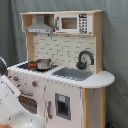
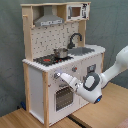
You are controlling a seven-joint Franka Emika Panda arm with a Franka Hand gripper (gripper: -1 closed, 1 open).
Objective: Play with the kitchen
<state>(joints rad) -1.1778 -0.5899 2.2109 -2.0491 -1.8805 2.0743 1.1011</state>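
And here is the kitchen (image 2: 60, 60), white panels in a light wood frame, standing on a wooden tabletop (image 2: 107, 107) and filling the middle of both exterior views against a grey curtain (image 1: 114, 45). In the first exterior view it is showing a grey hood (image 1: 40, 26) up at the first exterior view's left and a microwave (image 1: 73, 23) beside it, with a tiled back panel running underneath.

Down on the counter, a small metal pot (image 2: 61, 52) is sitting on the stovetop (image 2: 50, 59), and the sink (image 1: 74, 74) is lying just beside it with the black faucet (image 1: 85, 59) curving over its far edge. Below, the oven door (image 2: 62, 97) is facing out on the front panel, shut as far as one can see.

Now the arm (image 2: 112, 70), white and bulky, is reaching in from the second exterior view's right, wrist angling toward the kitchen's front. The gripper (image 2: 61, 77) is sitting right at the knob row, just above the oven door, at a knob (image 2: 56, 76). The jaws are open, not clamping it; whether they are touching, I cannot tell from here. In the first exterior view the arm is showing only as a white shape low at the first exterior view's left, in front of the oven.
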